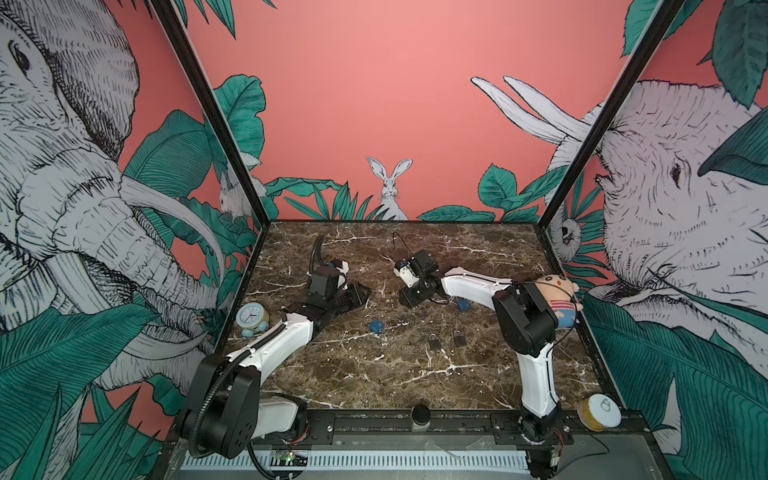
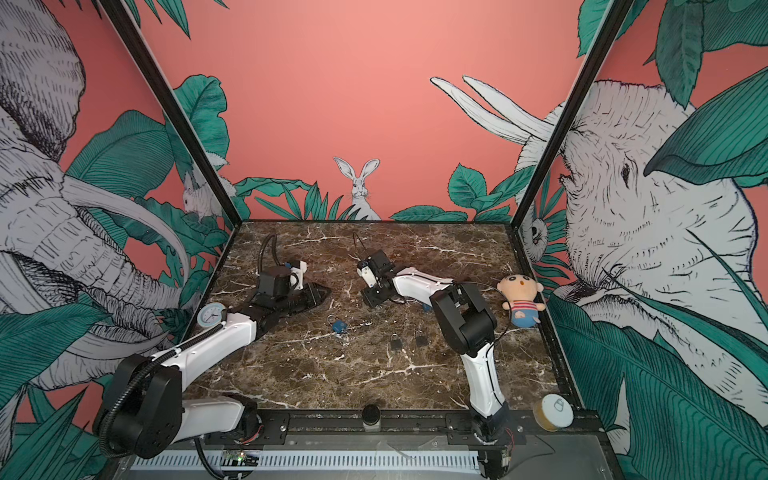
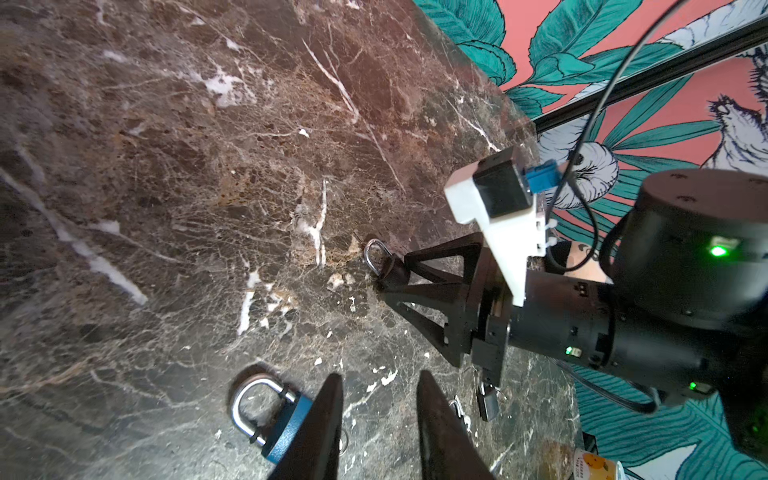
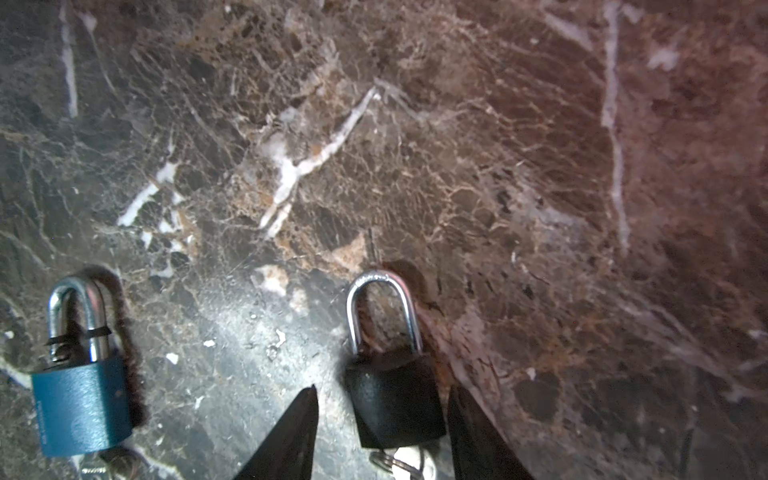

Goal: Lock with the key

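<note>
Far left I see a small blue clock point(image 1: 252, 318) at the counter point(image 1: 395, 382) edge by the wall. Next the left gripper point(image 3: 378, 376), well above the marble: jaws part open, nothing between them, tips bare in the left wrist view. A blue padlock point(image 1: 376, 326) lies flat just beside that gripper, shackle pointing away from it, with a ring of keys at its base. It is touched by neither arm. Mid-counter the right gripper point(image 4: 382, 390) points down toward the left gripper. Its jaws stand about half open, one on each side of a black padlock point(image 4: 395, 399). I see a gap between one finger point(image 4: 299, 428) and the lock body, and the other finger is right up against it. No clamp that I can make out. The lock lies on the counter with its shackle point(image 3: 376, 257) sticking out past the fingertips. A silver key point(image 4: 409, 463) on a ring shows at the bottom of the body, but I can't tell how far in it sits. Right of that, two more black padlocks point(image 1: 434, 343) point(image 1: 459, 338) lie side by side, apart from both arms. A second blue padlock point(image 1: 463, 304) is half hidden under the right forearm. A plush doll point(image 1: 559, 299) leans at the right wall. A yellow tin point(image 1: 600, 411) with a white lid sits at the near right corner.
</note>
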`<state>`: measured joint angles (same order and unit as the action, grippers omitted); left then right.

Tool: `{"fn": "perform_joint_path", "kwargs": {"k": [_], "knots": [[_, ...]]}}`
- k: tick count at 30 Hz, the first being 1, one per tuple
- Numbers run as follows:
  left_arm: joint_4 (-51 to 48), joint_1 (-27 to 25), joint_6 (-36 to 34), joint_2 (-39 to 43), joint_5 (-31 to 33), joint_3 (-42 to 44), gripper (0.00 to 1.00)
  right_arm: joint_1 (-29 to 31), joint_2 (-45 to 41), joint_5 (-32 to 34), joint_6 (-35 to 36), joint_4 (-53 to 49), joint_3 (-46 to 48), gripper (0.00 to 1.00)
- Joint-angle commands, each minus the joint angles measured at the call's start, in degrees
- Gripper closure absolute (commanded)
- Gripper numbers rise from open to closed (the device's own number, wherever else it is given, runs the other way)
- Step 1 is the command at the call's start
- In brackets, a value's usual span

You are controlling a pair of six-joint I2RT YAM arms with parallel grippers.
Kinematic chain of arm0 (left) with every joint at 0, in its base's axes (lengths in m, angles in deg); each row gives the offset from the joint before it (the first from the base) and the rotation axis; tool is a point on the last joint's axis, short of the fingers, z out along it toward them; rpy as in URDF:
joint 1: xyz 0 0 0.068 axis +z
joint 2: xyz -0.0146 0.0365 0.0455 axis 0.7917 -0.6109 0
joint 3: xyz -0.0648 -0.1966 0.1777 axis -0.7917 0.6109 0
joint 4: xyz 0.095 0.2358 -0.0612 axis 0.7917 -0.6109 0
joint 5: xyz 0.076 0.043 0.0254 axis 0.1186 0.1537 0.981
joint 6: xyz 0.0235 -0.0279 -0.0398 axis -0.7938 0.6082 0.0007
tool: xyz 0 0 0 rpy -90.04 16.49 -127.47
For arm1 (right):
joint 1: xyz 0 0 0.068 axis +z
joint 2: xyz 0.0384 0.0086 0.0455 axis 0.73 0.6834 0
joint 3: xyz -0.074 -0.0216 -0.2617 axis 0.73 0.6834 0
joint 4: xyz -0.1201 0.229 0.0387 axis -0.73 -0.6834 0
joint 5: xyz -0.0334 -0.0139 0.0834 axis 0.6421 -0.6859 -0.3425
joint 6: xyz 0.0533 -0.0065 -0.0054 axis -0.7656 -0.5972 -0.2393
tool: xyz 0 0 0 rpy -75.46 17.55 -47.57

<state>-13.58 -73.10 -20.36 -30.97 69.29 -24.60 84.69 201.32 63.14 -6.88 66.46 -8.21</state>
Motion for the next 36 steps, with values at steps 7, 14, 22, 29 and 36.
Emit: {"fn": "perform_joint_path", "kwargs": {"k": [7, 14, 22, 29, 36], "knots": [[0.3, 1.1, -0.3, 2.2, -1.0, 1.9, 0.67, 2.0, 0.5, 1.9, -0.7, -0.9, 0.5, 0.49], [0.9, 1.3, 0.0, 2.5, -1.5, 2.7, 0.67, 3.4, 2.0, 11.4, -1.2, -2.9, -2.1, 0.52], [1.0, 1.8, 0.0, 2.8, -1.7, 3.2, 0.67, 4.6, 4.8, 12.1, -1.7, -4.6, -5.0, 0.57], [1.0, 2.4, -0.3, 2.9, -2.2, 3.4, 0.67, 4.8, 5.9, 13.2, -1.7, -6.2, -5.9, 0.63], [1.0, 2.8, -0.2, 2.9, -2.4, 3.5, 0.67, 4.9, 7.1, 14.3, -1.7, -7.8, -6.8, 0.62]]}}
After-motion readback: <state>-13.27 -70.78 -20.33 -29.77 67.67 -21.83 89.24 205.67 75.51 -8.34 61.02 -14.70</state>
